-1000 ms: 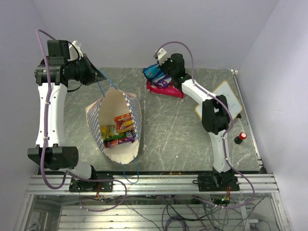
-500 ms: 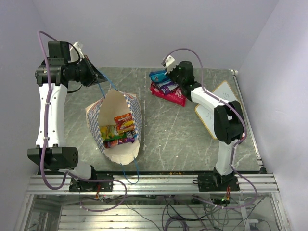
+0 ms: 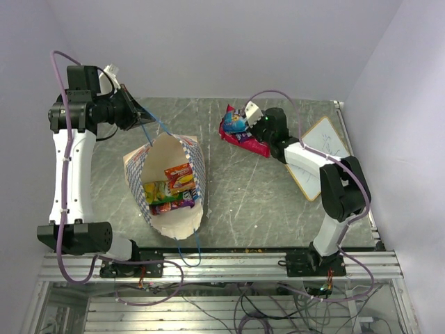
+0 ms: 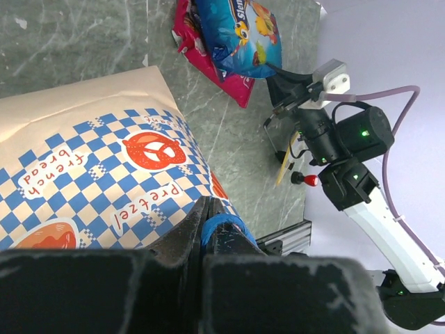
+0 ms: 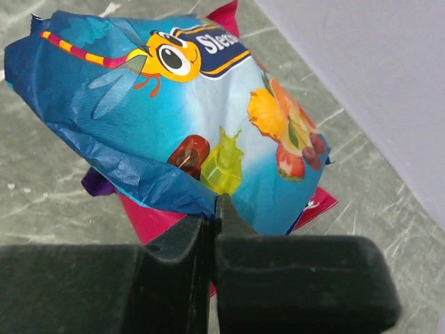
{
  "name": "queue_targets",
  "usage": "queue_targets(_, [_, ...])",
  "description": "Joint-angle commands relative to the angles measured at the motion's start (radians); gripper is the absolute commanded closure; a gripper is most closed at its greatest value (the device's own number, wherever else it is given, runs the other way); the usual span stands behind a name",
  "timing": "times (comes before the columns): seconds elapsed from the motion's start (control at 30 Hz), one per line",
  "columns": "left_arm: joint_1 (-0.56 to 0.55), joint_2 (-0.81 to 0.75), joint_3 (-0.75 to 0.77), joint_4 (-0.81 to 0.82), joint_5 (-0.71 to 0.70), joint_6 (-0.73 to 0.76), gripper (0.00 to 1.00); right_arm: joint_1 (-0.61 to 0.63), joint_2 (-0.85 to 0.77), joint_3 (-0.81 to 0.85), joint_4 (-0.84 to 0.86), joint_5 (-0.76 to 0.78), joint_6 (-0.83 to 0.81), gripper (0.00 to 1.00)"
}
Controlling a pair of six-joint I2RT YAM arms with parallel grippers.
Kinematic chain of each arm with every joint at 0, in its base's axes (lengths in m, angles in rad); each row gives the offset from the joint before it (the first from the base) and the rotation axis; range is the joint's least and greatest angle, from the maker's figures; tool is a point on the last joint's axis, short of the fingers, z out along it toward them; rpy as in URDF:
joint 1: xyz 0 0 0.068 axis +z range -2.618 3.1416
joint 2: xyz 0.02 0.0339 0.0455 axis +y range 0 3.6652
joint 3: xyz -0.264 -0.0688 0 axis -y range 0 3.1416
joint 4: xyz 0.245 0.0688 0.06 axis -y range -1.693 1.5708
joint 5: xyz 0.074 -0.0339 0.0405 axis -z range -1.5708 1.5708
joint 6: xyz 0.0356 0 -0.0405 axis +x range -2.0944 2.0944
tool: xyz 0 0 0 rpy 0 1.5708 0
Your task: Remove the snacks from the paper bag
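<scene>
Top external: paper bag (image 3: 156, 156) stands open, mid-left on the worktop (image 3: 243, 202). Orange, green and purple packets (image 3: 172, 189) lie inside it. The left fingers (image 4: 179, 240) pinch its blue cord handle (image 4: 221, 226). Well right of the bag, the right fingers (image 5: 182, 240) are clenched on the edge of a blue pouch (image 5: 174, 118), which rests on the crimson bag (image 3: 254, 144).
</scene>
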Motion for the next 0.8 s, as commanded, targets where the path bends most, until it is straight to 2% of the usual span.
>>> queue_targets(0.0, [0.013, -0.031, -0.028, 0.050, 0.023, -0.032, 0.93, -0.008, -0.019, -0.046, 0.005, 0.014, -0.011, 1.00])
queue_targets(0.27, [0.013, -0.054, -0.050, 0.067, 0.022, -0.061, 0.93, -0.008, 0.058, -0.094, 0.029, 0.010, 0.042, 1.00])
queue_targets(0.43, [0.013, -0.082, -0.083, 0.078, 0.016, -0.076, 0.93, -0.008, 0.054, -0.150, 0.038, 0.004, 0.075, 1.00])
queue_targets(0.63, [0.013, -0.105, -0.110, 0.080, 0.013, -0.081, 0.93, -0.015, 0.085, -0.162, 0.048, 0.007, 0.086, 0.87])
queue_targets(0.77, [0.013, -0.113, -0.128, 0.084, 0.020, -0.083, 0.93, -0.017, 0.092, -0.098, 0.007, -0.018, 0.110, 0.81])
